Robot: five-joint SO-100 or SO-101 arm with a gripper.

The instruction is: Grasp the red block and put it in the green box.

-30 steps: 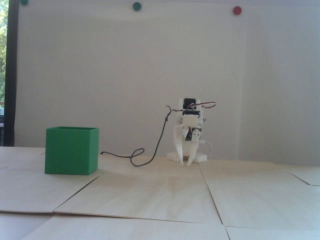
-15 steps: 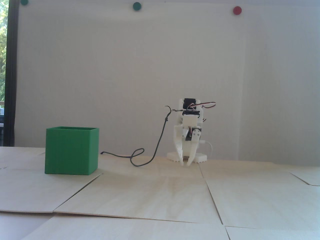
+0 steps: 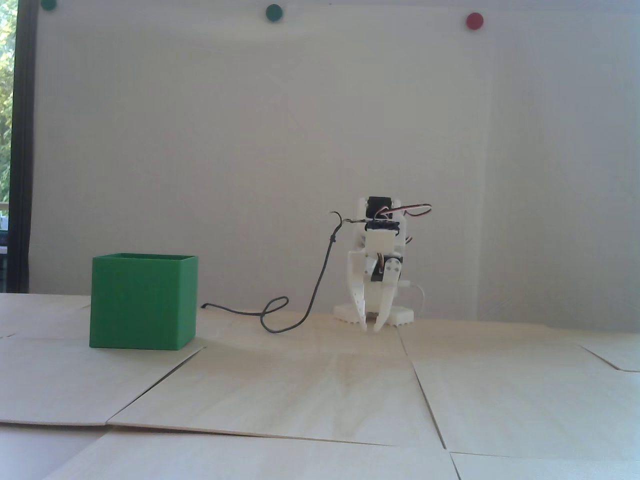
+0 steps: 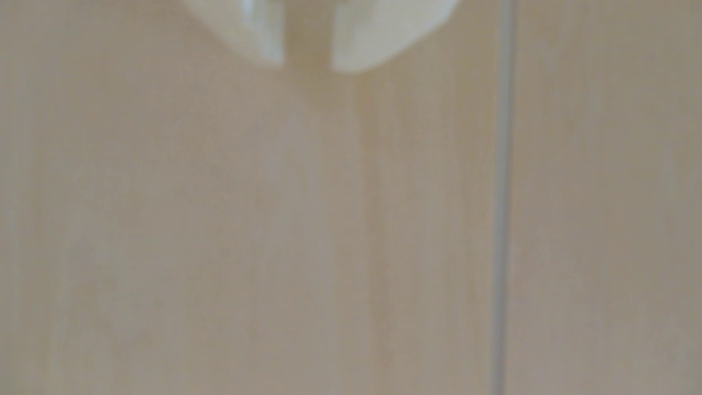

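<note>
Pale wood table (image 3: 320, 390) — green box (image 3: 142, 302) well apart from empty, slightly parted end effector (image 3: 371, 327)

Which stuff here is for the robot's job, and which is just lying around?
For the job:
green box
end effector, empty, fingertips slightly apart
red block: not visible in either view

Just lying around:
black cable
green wall dot
red wall dot

The gripper (image 4: 307, 66) enters at twelve o'clock, blurred: two white fingertips (image 4: 266, 38) pointing toward six, a narrow gap between them with nothing in it. Below lies pale wood table (image 4: 228, 228). A thin grey seam (image 4: 501, 228) runs from twelve to six, at three o'clock of the tips.
</note>
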